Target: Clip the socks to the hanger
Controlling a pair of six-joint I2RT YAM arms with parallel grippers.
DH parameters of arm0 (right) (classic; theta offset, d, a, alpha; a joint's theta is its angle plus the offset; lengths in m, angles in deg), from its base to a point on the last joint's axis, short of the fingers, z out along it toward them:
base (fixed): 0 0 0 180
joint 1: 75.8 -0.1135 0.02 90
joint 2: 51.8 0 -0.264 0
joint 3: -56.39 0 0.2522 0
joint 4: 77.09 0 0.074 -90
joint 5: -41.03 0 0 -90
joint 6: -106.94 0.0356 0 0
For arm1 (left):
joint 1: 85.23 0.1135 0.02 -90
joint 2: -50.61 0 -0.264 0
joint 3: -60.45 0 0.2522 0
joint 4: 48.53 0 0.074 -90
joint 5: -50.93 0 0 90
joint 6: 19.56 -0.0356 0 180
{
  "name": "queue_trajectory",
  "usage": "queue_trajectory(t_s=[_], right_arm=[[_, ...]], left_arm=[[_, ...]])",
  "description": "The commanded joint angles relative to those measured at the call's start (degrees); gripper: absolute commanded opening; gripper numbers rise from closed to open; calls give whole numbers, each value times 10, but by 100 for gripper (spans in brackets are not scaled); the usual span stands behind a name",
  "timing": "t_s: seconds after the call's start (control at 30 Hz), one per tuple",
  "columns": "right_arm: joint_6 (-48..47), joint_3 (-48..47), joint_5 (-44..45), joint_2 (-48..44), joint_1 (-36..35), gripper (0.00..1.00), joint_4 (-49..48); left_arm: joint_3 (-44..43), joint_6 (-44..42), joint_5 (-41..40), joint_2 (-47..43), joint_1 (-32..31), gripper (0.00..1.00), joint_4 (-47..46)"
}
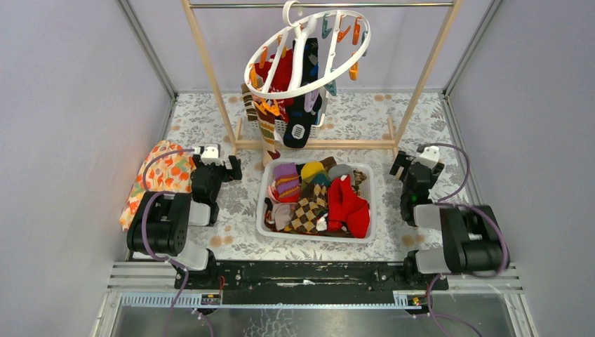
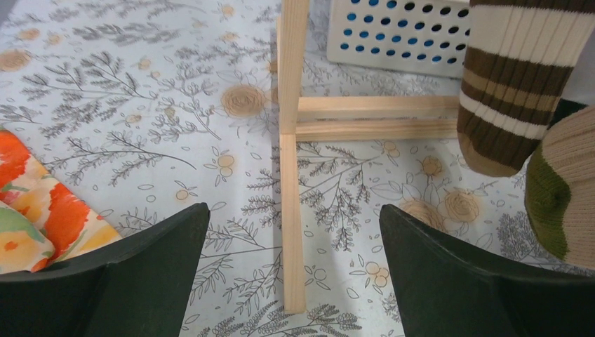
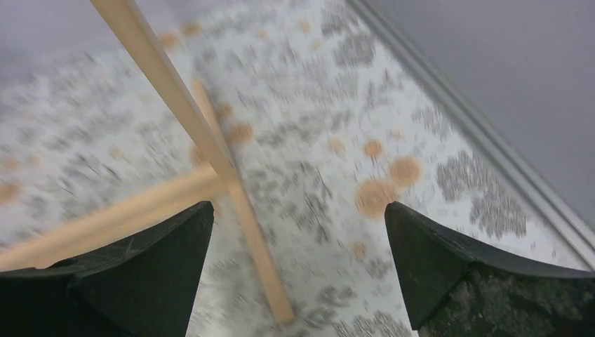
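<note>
Your left gripper (image 2: 295,217) hung with its matte black fingers spread wide and nothing between them, above a tablecloth (image 2: 140,105) printed with grey sprigs and tan roses. Just beyond it stood the left foot of the pale wooden rack (image 2: 291,105), square-cut and smooth. At its left lay the orange-flowered cloth (image 2: 42,210). At its right dangled a ribbed brown-and-cream striped sock (image 2: 512,84).

Your right gripper (image 3: 298,210) was likewise spread open and empty, near the rack's right post, though that view was blurred.

Between the arms sat a white plastic basket (image 1: 317,235), rectangular with rounded corners, heaped with loose socks (image 1: 319,196): a purple striped one (image 1: 286,181), a yellow one (image 1: 311,168), a brown argyle one (image 1: 309,210) and a red one (image 1: 349,203).

Farther back, the hanger (image 1: 306,55), a white plastic oval ring with cross bars, hung tilted by its hook from the rack's metal rod (image 1: 393,5). Orange and teal clips (image 1: 354,31) dangled from it. A red sock (image 1: 281,74) and a black sock (image 1: 309,63) hung below the ring.
</note>
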Motion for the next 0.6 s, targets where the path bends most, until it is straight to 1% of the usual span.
queue_trajectory(t_s=[0.0, 0.07, 0.13, 0.2, 0.3, 0.33, 0.37, 0.4, 0.43, 0.47, 0.57], right_arm=[[71, -124, 7, -75, -2, 100, 243], [145, -112, -13, -106, 3, 100, 223], [240, -107, -67, -143, 17, 100, 236], [264, -108, -195, -158, 27, 100, 214], [256, -111, -377, -160, 28, 100, 158], [267, -103, -429, -158, 27, 100, 124], [283, -96, -473, -153, 23, 97, 80], [299, -95, -498, -148, 16, 94, 53], [308, -97, -516, -142, 0, 92, 34], [307, -104, -529, -135, -32, 90, 20], [279, -135, -535, -113, -129, 90, 8]], left_arm=[[-139, -23, 20, -76, 16, 99, 246], [-198, -36, 34, -106, 25, 99, 359], [-248, -34, 73, -134, 39, 99, 450], [-297, -32, 117, -158, 51, 99, 528], [-372, -33, 163, -183, 57, 99, 640], [-397, -35, 182, -186, 59, 99, 675], [-422, -32, 191, -189, 59, 99, 704], [-444, -26, 198, -190, 59, 99, 733], [-465, -24, 211, -191, 60, 99, 759], [-483, -22, 225, -190, 60, 99, 783], [-517, -13, 259, -190, 59, 99, 838]])
